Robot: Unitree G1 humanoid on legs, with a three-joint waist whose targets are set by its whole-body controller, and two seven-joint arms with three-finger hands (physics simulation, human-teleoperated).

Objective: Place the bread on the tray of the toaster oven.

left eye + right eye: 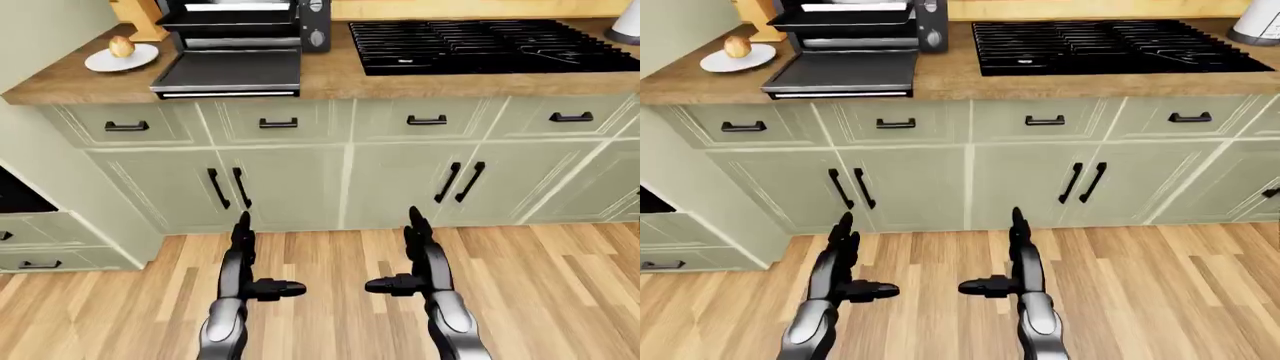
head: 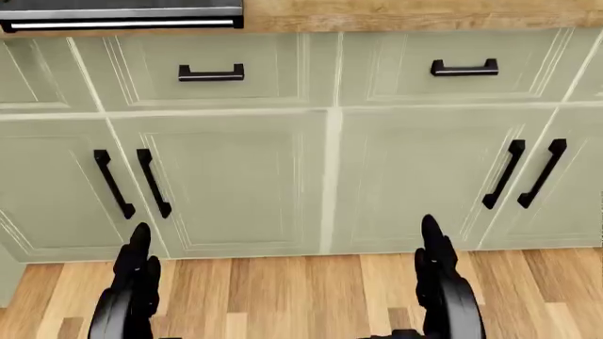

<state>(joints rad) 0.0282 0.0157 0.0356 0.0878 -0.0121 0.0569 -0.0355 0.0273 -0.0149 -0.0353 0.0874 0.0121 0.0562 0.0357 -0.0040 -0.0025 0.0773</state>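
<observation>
A small round bread roll (image 1: 121, 46) sits on a white plate (image 1: 140, 60) at the left end of the wooden counter in the left-eye view. To its right stands the black toaster oven (image 1: 240, 22) with its door (image 1: 230, 73) folded down flat over the counter edge. The oven's tray is not clearly visible. My left hand (image 1: 245, 255) and right hand (image 1: 415, 251) are both open and empty, fingers straight, held low over the floor and well below the counter.
A black gas cooktop (image 1: 480, 43) lies right of the oven. Green cabinets (image 1: 345, 187) with black handles run under the counter. A wooden block (image 1: 140, 19) stands behind the plate. A white object (image 1: 628, 26) sits at the far right. Wood floor (image 1: 550, 300) is below.
</observation>
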